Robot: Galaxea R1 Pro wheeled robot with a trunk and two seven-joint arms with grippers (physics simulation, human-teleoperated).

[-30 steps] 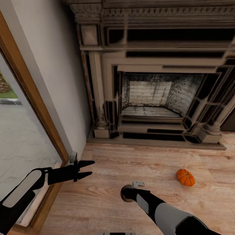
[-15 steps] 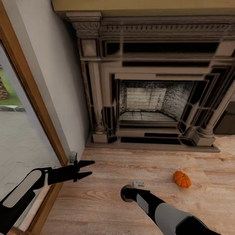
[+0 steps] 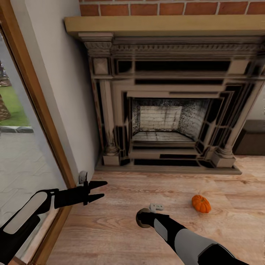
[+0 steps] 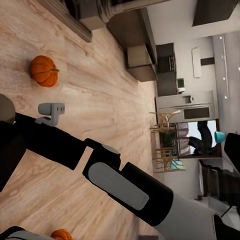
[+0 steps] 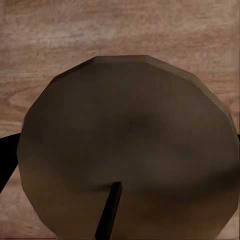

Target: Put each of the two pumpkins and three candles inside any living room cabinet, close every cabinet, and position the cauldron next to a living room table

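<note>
One pumpkin (image 3: 201, 203) lies loose on the floor at two o'clock of the right gripper (image 3: 141, 218), apparently closed on a candle (image 5: 127, 150) for carrying; left gripper (image 3: 101, 189) spread empty.

You face a carved fireplace (image 3: 165, 110) under red brick (image 3: 173, 8), plank floor (image 3: 121, 221) below, glass door (image 3: 22, 154) on your left.

An orange ribbed pumpkin (image 3: 201, 203) lies on the light, grained wood floor (image 3: 147, 191). The far fireplace (image 3: 169, 106) is grey-beige with black panels, under a tan mantel and red brick (image 3: 169, 7). The right gripper (image 3: 141, 218) is black, holding a tan-brown candle (image 5: 127, 145).
</note>
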